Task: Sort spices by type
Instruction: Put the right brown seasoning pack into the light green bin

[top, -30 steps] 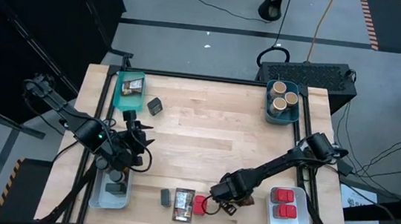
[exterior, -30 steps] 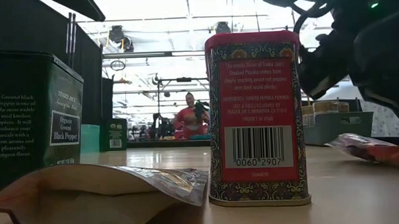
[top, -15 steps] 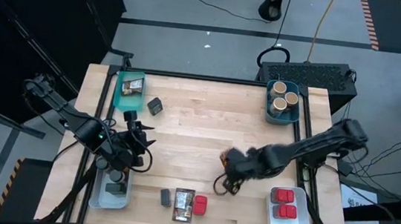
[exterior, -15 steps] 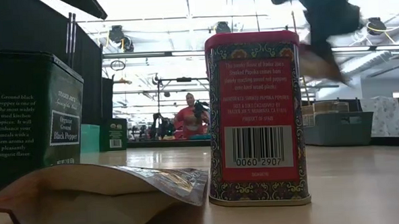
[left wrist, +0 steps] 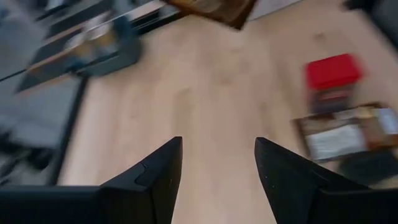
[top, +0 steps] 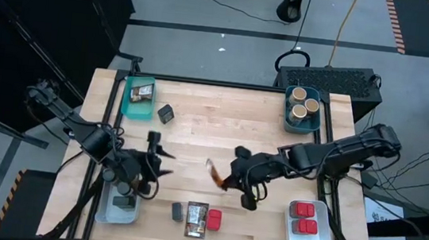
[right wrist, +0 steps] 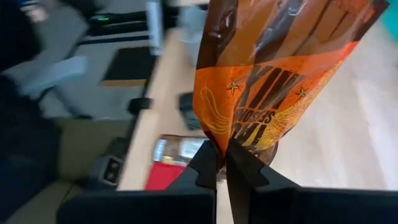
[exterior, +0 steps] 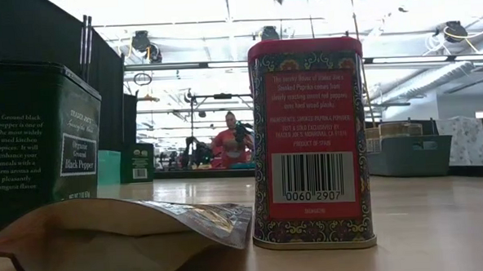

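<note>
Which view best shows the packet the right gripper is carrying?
The right wrist view: the orange-brown packet fills it, pinched by the right gripper. The high view shows it small and blurred; the left wrist view catches one corner; the low view misses it.

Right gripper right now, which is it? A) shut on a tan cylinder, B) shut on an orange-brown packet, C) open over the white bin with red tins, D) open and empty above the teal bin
B: in the right wrist view the right gripper has its fingers pinched on the bottom edge of the orange-brown packet, and the high view shows that packet lifted off the table mid-board.
</note>
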### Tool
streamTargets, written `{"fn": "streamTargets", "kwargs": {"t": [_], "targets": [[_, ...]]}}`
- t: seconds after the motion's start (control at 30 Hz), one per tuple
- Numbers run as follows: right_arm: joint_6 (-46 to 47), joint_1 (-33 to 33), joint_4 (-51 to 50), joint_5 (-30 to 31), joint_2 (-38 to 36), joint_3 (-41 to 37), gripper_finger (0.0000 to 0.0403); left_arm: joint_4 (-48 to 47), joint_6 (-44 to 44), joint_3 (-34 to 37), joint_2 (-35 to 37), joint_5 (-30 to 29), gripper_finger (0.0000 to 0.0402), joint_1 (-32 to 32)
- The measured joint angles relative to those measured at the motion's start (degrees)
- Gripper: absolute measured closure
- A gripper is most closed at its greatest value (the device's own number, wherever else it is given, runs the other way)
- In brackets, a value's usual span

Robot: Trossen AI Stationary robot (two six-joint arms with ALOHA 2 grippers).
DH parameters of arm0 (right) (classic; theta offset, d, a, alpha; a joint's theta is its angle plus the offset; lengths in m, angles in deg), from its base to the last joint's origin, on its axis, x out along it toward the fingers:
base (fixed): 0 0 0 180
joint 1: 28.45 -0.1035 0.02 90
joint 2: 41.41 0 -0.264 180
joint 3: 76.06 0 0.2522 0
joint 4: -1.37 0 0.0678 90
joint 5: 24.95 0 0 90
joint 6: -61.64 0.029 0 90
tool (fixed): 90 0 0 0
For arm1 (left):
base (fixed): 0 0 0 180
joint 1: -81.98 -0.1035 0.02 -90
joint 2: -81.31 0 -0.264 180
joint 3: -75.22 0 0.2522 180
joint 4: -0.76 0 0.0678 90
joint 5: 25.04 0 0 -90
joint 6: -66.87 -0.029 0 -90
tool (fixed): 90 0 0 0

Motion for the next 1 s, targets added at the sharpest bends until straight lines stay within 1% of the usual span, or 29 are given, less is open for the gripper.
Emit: {"fn": "streamTargets", "kwargs": {"t": [0.07, 0.1, 0.23, 0.33, 0.4, 0.53, 0.67, 0.7, 0.87, 0.93, 1.0], "targets": [[-2.2, 1.0, 2.1, -3.1, 0.9, 0.0, 0.0403, 3.0, -2.4, 0.0, -1.0, 2.8, 0.0199, 0.0], [-2.8, 1.5, 2.7, -4.7, 1.5, 0.0, 0.0403, 4.8, -3.6, 0.0, -1.6, 3.1, 0.0199, -0.1], [-5.4, 3.1, 4.9, -10.7, 3.8, 0.0, 0.0403, 10.5, -8.4, 0.0, -4.1, 1.9, 0.0199, -1.0], [-6.6, 3.9, 4.7, -13.6, 4.9, 0.0, 0.0403, 12.8, -10.4, 0.0, -4.9, 1.8, 0.0199, -2.6], [-6.9, 4.3, 4.6, -13.5, 5.1, 0.0, 0.0403, 13.9, -10.5, 0.0, -5.1, 2.2, 0.0199, -4.1], [-7.4, 5.0, 4.9, -13.6, 5.1, 0.0, 0.0403, 15.2, -11.5, 0.0, -5.1, 5.7, 0.0199, -6.8], [-8.0, 5.5, 4.3, -13.7, 5.1, 0.0, 0.0403, 18.0, -13.3, 0.0, -5.1, 12.6, 0.0199, -8.3], [-8.3, 5.7, 4.1, -13.7, 5.1, 0.0, 0.0403, 18.6, -13.7, 0.0, -5.1, 13.4, 0.0199, -8.5], [-8.9, 5.7, 3.2, -13.7, 5.1, 0.0, 0.0402, 20.2, -15.9, 0.0, -5.1, 11.3, 0.0199, -9.6], [-8.9, 5.7, 2.9, -13.7, 5.1, 0.0, 0.0402, 20.3, -16.2, 0.0, -5.1, 13.9, 0.0198, -10.1], [-9.0, 5.7, 2.6, -13.7, 5.1, 0.0, 0.0402, 20.3, -16.2, 0.0, -5.1, 18.4, 0.0191, -10.4]]}}
